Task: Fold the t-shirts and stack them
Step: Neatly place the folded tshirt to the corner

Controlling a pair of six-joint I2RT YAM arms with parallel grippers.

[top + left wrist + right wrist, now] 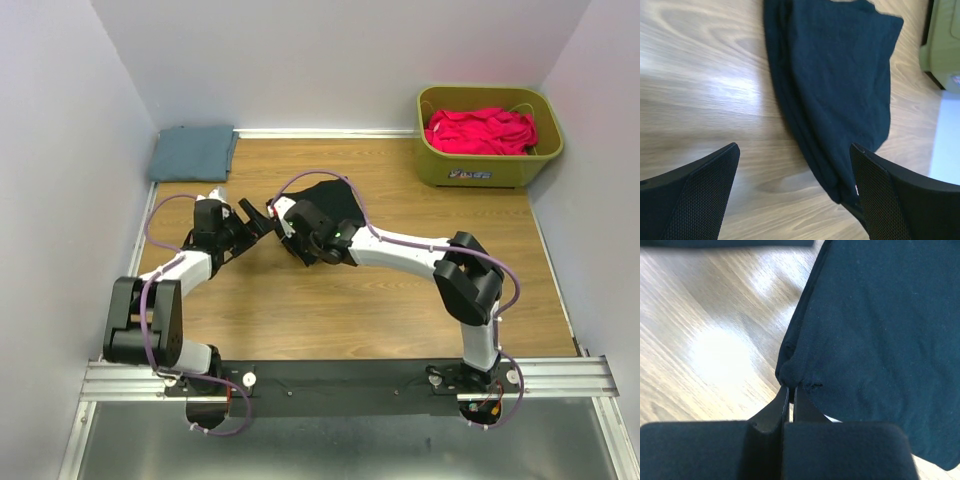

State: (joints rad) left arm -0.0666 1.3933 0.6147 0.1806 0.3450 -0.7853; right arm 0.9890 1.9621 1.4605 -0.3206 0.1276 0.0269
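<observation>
**Right pincer on the black hem, left pincer open beside it**

Start nearest you, at the 2 arms meeting over the middle of the wooden table (330, 310). Your right gripper (790, 390) has its jaws pressed fully together, with a bunched corner of the black soft-cloth t-shirt (880, 315) caught at their tips. The bite looks thin, so judge it a light hold on the hem and not a deep one.

Your left gripper (793, 146) stands as wide as it goes and holds nothing. It sits just to the left of the right one. The shirt's layered, folded edge passes under its right-hand finger.

The relation that matters: the shirt lies beyond both pincers and slightly to the right, with its long axis running away from the left wrist camera. The right arm has the cloth. The left is just beside the same edge, so a second pinch there would probably need only a short reach.

Farther off, the slate blue-grey folded t-shirt (192, 152) rests in the far-left corner, well apart from the black one. At the far right, the olive-green plastic tub (490, 170) holds 1 item, the crumpled bright pink-red t-shirt (480, 130).
</observation>
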